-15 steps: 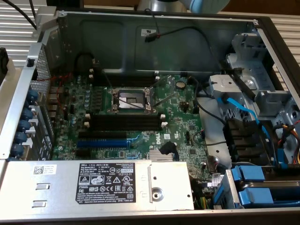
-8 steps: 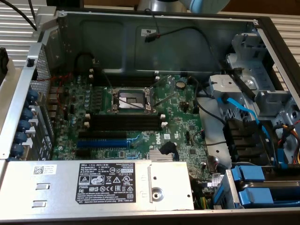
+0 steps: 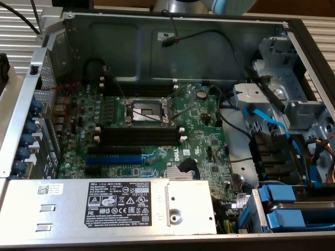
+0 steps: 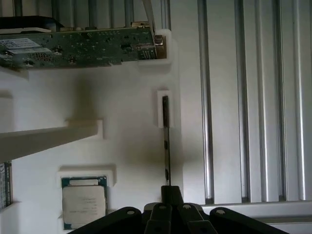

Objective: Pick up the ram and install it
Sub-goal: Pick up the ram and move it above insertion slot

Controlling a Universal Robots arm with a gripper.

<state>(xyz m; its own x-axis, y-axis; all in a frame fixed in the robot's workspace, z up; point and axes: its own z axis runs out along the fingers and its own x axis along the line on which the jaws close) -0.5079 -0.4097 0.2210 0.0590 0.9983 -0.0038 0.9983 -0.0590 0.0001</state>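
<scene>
Green ram (image 4: 166, 146) stick standing on its edge, not yet out of its holder.
I see the fingers (image 4: 173, 196) closed empty at the near end of the ram. It stands on its thin edge on a white tray (image 4: 126, 146), far end in a notched holder (image 4: 159, 109), I judge so its flat faces can be gripped. I count one ram, one card (image 4: 78, 46) and one processor chip (image 4: 84, 201). In the computer case (image 3: 157, 42), the black slots (image 3: 141, 135) look empty, near one blue slot (image 3: 112, 159).
</scene>
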